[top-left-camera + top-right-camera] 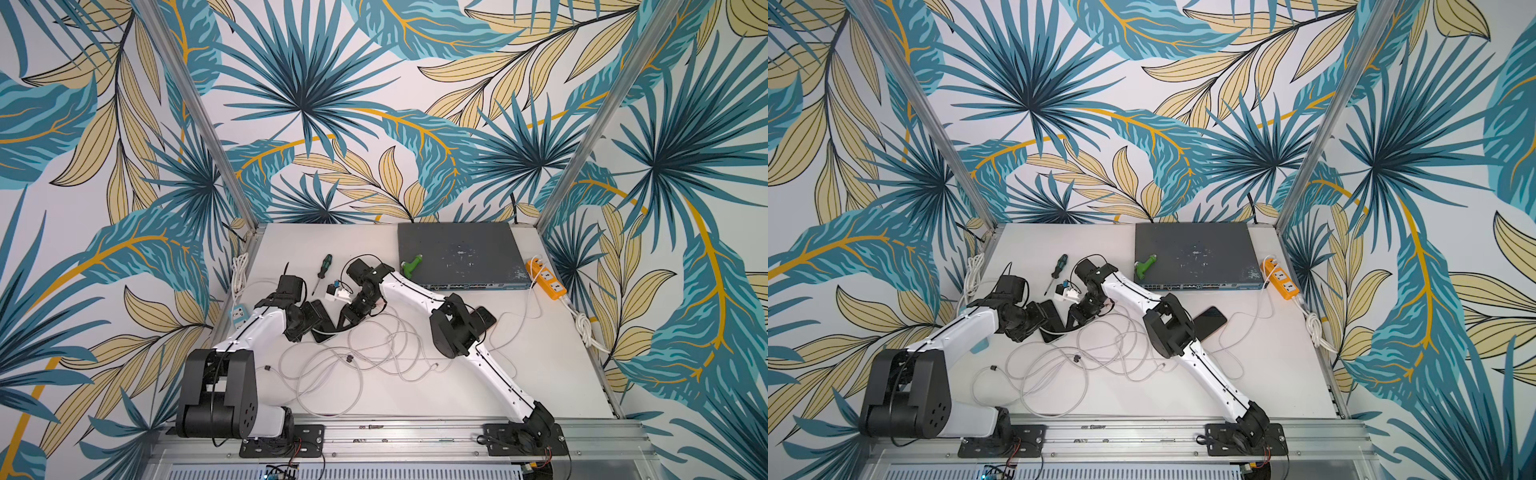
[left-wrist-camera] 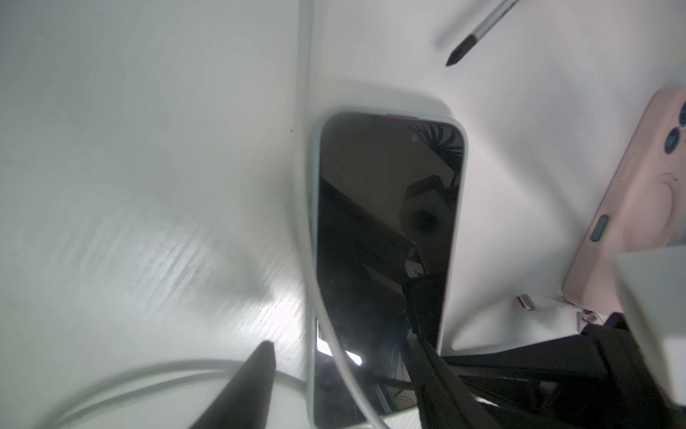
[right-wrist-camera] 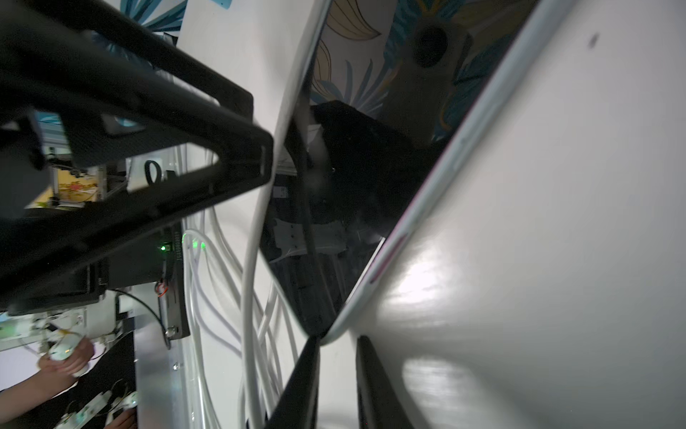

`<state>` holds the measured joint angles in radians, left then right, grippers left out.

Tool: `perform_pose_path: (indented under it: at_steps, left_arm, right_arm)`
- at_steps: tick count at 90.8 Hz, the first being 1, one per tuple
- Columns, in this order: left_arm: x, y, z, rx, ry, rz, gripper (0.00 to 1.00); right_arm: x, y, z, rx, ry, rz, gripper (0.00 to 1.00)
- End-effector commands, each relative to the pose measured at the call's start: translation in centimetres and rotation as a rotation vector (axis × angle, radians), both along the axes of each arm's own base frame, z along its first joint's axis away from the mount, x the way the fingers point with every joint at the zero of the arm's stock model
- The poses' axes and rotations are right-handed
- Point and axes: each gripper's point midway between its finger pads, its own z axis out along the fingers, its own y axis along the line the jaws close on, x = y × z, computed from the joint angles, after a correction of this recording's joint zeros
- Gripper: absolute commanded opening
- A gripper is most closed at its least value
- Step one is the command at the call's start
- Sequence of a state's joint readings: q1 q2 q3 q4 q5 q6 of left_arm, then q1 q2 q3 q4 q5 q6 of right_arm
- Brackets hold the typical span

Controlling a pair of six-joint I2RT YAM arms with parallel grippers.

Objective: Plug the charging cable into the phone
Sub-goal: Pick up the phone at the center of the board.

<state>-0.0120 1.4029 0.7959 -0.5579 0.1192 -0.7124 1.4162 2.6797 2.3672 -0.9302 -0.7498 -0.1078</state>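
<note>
White cable (image 2: 307,178) runs along one long edge of the phone (image 2: 386,223) and passes between the jaws of the left gripper (image 2: 341,315). Those jaws stand apart: one finger sits over the table outside the cable, its partner over the dark screen, and neither clamps anything. The phone lies flat, screen up, in a pale case, reaching away ahead of the left gripper's fingertips.

Right gripper (image 3: 338,341): jaws nearly together, with a narrow gap. One corner of the phone sits right at the fingertips. Whether they pinch that corner cannot be told.

A small metal plug (image 2: 525,301) lies on the table beyond the left gripper's screen-side finger, just beside a second, pink-cased phone (image 2: 631,178). Whether it belongs to the same cable cannot be told.

Step in hand, as judged: positioning and steadying the phone. No plug is seated, and the charging port is not visible.

Next move calls for:
- one gripper holding the phone steady;
- its partner taking the plug by its body;
- aligning the plug square with the port, then pressing straight in.

Loose cable loops may drag the plug off line.
</note>
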Motion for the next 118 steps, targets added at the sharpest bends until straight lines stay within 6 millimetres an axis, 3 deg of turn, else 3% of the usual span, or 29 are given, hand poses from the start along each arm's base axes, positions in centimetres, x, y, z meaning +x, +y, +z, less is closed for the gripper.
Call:
perform_pose_path:
  at_steps: [1, 10, 21, 27, 39, 48, 76, 104, 118]
  left_arm:
    - [1.5, 0.4, 3.1, 0.021, -0.104, -0.01, 0.63]
    - [1.8, 0.5, 2.8, 0.029, -0.098, -0.011, 0.63]
    - [3.9, -0.9, 3.0, -0.024, -0.139, -0.083, 0.63]
    - [4.5, -0.6, 2.4, -0.004, -0.117, -0.079, 0.62]
    - [3.2, 1.3, 0.5, 0.055, -0.013, -0.003, 0.59]
    - [2.3, 1.9, -0.2, 0.058, -0.011, 0.031, 0.66]
    - [3.7, -0.4, -1.6, -0.057, -0.06, -0.031, 0.66]
    - [3.3, -0.3, -4.4, -0.072, 0.01, -0.019, 0.64]
    - [3.5, -2.3, -4.9, -0.176, -0.003, -0.054, 0.59]
  right_arm:
    - [2.7, -3.8, -7.8, -0.174, -0.32, -0.032, 0.22]
    - [3.0, -4.1, -8.1, -0.156, -0.43, -0.012, 0.24]
    - [3.1, -3.8, -8.1, -0.119, -0.499, -0.012, 0.25]
    - [3.4, -3.5, -7.8, -0.097, -0.514, -0.033, 0.26]
    - [4.3, -3.1, -7.3, -0.059, -0.559, -0.065, 0.28]
    - [4.5, -3.3, -7.6, -0.063, -0.562, -0.068, 0.36]
    - [5.9, -2.0, -5.8, 0.01, -0.416, -0.228, 0.37]
    - [6.7, -0.2, -4.8, 0.05, -0.289, -0.331, 0.36]
    - [6.7, 0.7, -4.4, 0.05, -0.233, -0.387, 0.36]
